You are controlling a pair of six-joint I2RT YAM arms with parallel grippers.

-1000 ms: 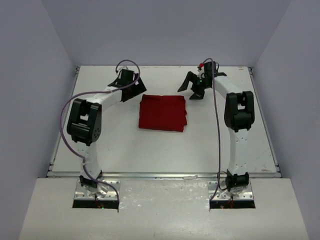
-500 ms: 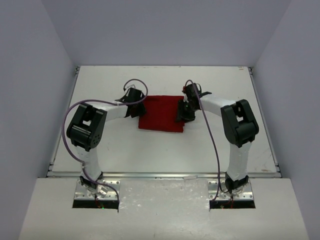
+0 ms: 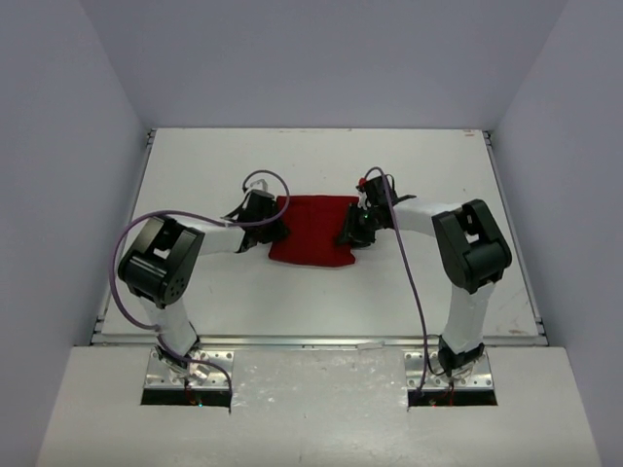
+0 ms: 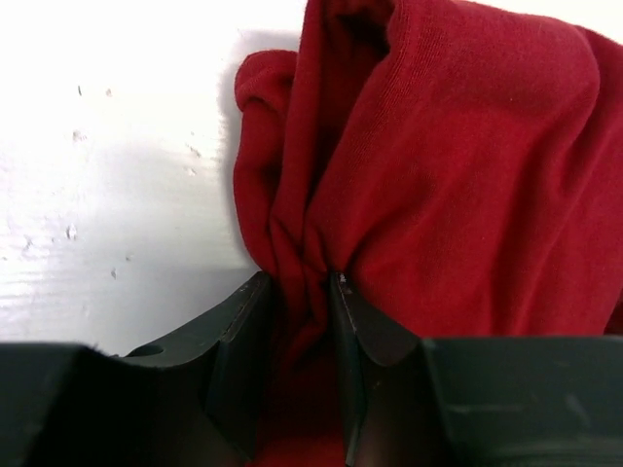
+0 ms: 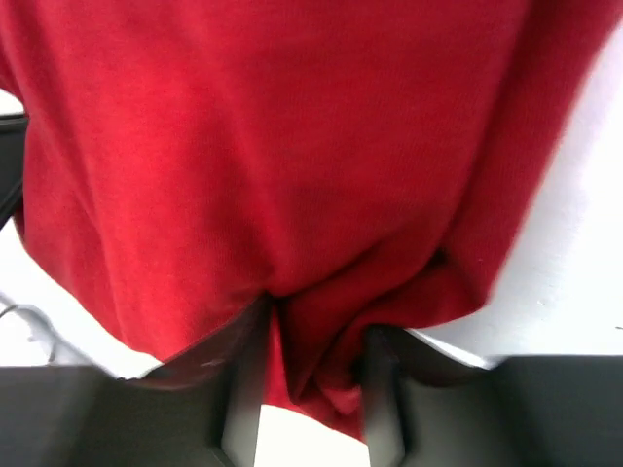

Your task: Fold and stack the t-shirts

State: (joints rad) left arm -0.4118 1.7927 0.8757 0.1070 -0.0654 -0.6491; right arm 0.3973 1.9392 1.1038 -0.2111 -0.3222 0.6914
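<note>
Grips a bunched fold of the deep-red t-shirt (image 3: pixel 313 229) between the fingers of the left hand (image 4: pixel 300 284); clamps the opposite edge in the right hand (image 5: pixel 311 331), cloth gathered between those fingers too; lies folded on the white table (image 3: pixel 292 292), reaching from one hand across to the other; puckers into wrinkles just ahead of the left hand.
</note>
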